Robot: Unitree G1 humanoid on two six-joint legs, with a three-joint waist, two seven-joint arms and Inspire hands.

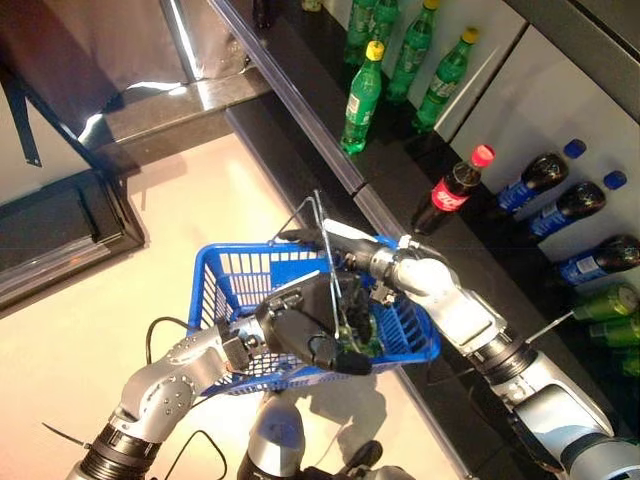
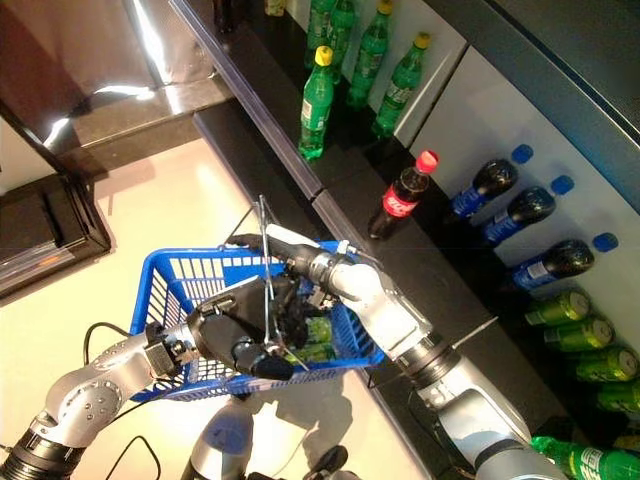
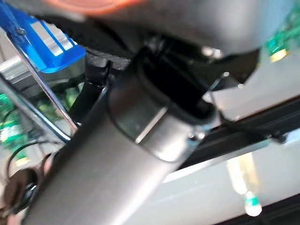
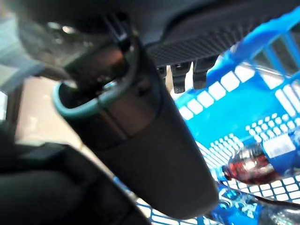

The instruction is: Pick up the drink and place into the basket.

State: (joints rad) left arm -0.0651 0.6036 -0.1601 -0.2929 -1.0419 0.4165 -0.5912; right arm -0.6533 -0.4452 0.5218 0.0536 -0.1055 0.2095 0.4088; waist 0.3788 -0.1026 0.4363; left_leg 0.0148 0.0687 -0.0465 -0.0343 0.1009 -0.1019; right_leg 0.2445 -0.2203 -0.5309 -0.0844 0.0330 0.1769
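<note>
My left hand (image 1: 300,338) is shut on the thin wire handles (image 1: 322,225) of the blue basket (image 1: 215,272) and holds it raised in front of me. A green drink (image 1: 362,338) lies in the basket near that hand. The right wrist view shows a dark drink with a blue label (image 4: 262,164) lying on the basket's floor (image 4: 243,93). My right hand (image 1: 335,238) reaches over the basket's far rim with its fingers straight and holds nothing.
A dark shelf (image 1: 400,190) runs along the right. It carries green bottles (image 1: 362,95), a cola bottle with a red cap (image 1: 450,192), dark bottles with blue caps (image 1: 545,175) and green cans (image 1: 605,300). Pale floor (image 1: 80,320) lies to the left.
</note>
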